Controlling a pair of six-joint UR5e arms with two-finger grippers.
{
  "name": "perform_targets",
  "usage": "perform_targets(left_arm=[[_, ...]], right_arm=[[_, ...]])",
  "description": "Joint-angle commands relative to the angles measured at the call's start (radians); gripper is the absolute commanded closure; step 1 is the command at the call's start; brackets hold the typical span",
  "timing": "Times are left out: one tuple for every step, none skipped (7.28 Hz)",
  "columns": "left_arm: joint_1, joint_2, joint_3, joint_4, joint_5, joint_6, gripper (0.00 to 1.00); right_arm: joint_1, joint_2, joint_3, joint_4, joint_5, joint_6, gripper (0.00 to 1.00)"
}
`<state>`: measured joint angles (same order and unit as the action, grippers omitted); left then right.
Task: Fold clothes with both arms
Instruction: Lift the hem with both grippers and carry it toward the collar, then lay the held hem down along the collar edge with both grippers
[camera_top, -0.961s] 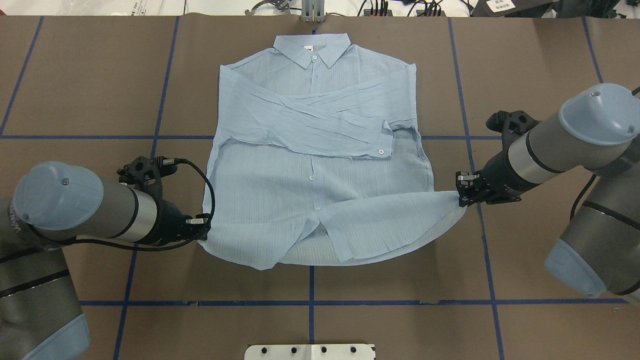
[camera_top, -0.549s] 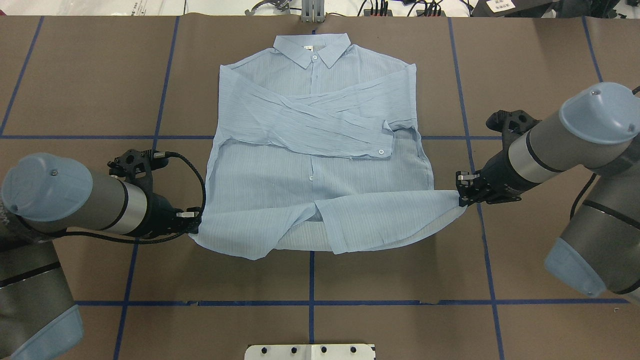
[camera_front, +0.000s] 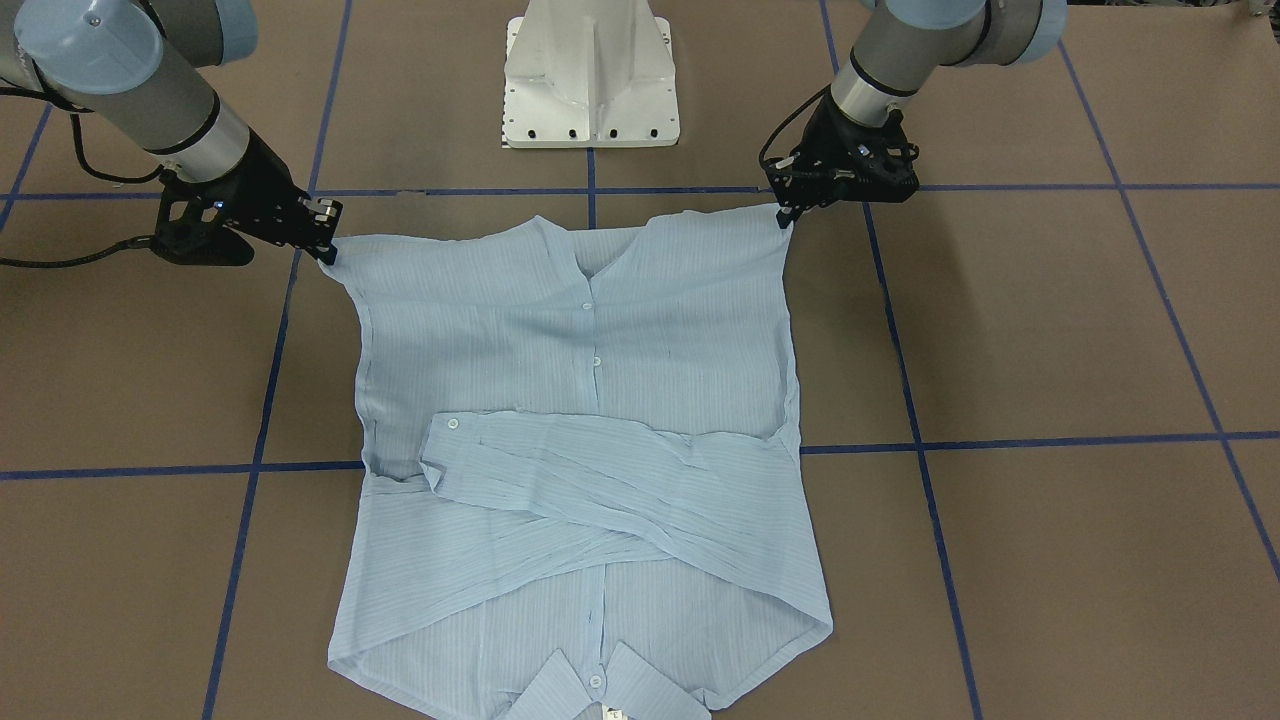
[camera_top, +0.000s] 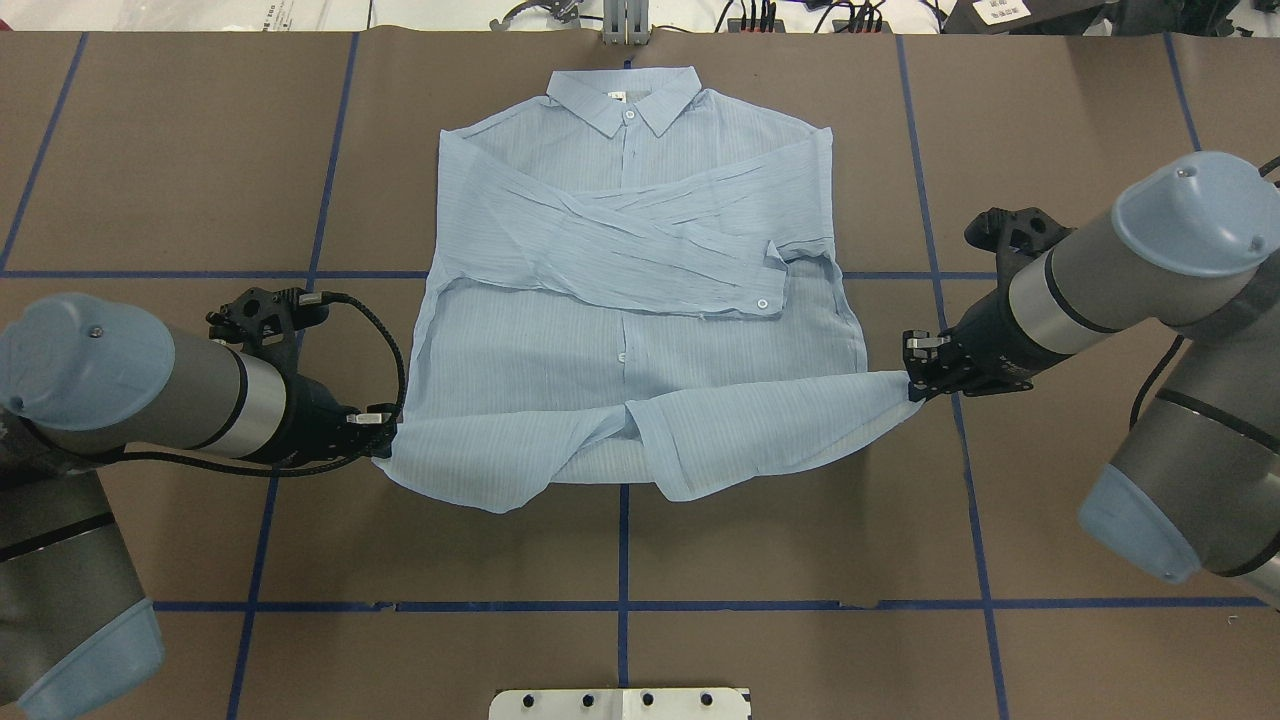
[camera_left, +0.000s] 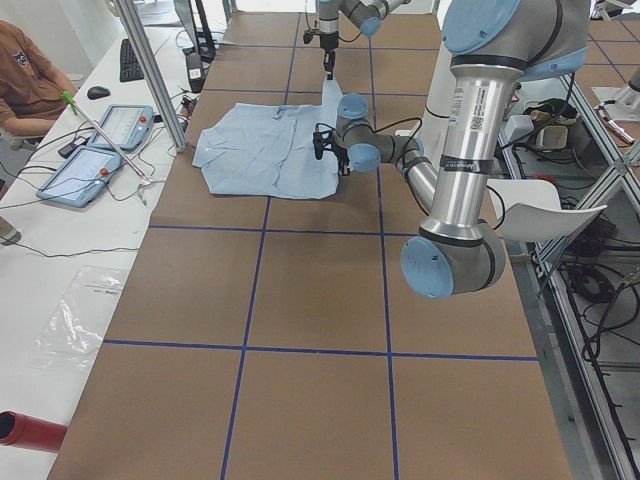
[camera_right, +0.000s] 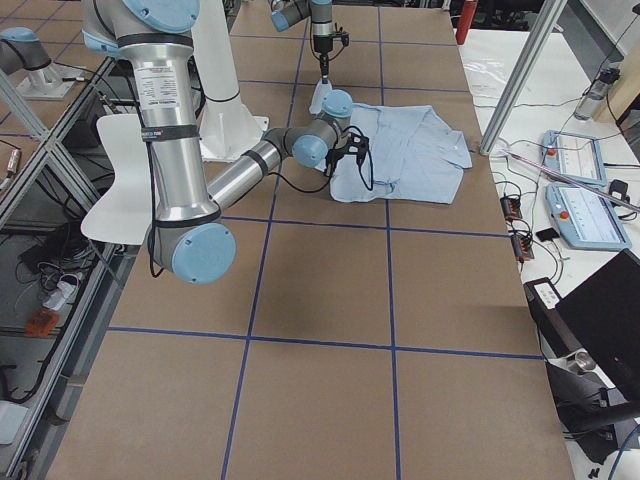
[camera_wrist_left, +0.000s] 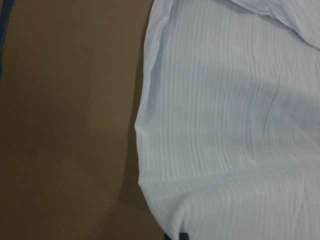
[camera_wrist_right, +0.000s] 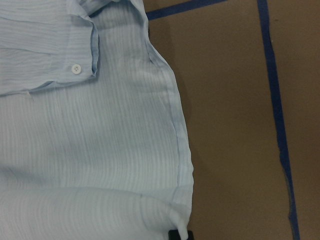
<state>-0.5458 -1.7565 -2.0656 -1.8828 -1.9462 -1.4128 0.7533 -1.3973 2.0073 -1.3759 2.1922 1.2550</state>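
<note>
The light blue striped shirt (camera_top: 630, 300) lies face up on the brown table, collar at the far side, both sleeves crossed over its chest. Its near hem (camera_top: 640, 440) is lifted and turned up toward the collar. My left gripper (camera_top: 383, 437) is shut on the hem's left corner, my right gripper (camera_top: 915, 385) on the right corner. From the front, the left gripper (camera_front: 783, 215) and right gripper (camera_front: 328, 250) hold the raised hem stretched between them. Each wrist view shows shirt cloth (camera_wrist_left: 225, 125) (camera_wrist_right: 90, 150) below the hand.
The white pedestal base (camera_front: 590, 75) stands behind the shirt's hem. Blue tape lines (camera_top: 622, 605) grid the brown table cover (camera_top: 200, 150). In the exterior left view, tablets (camera_left: 105, 140) and a seated person (camera_left: 25, 85) are beyond the table's far side.
Both grippers have carried the hem farther toward the collar, the left one more. The turned-up flap now covers more of the shirt's lower front and the hem line sits farther up.
</note>
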Motion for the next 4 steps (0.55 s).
perform_targets(left_arm=[[-0.04, -0.014, -0.001, -0.001, -0.014, -0.003, 1.0], [-0.081, -0.047, 0.005, 0.001, -0.039, -0.003, 1.0], [-0.126, -0.066, 0.013, -0.001, -0.071, 0.0, 1.0], [-0.167, -0.105, 0.036, -0.001, -0.092, 0.0, 1.0]], right_arm=[[0.021, 0.039, -0.018, 0.0, -0.002, 0.006, 1.0], [0.035, 0.076, -0.039, -0.002, 0.0, 0.009, 1.0], [0.059, 0.096, -0.048, -0.002, 0.0, 0.014, 1.0], [0.09, 0.115, -0.065, -0.002, 0.0, 0.018, 1.0]])
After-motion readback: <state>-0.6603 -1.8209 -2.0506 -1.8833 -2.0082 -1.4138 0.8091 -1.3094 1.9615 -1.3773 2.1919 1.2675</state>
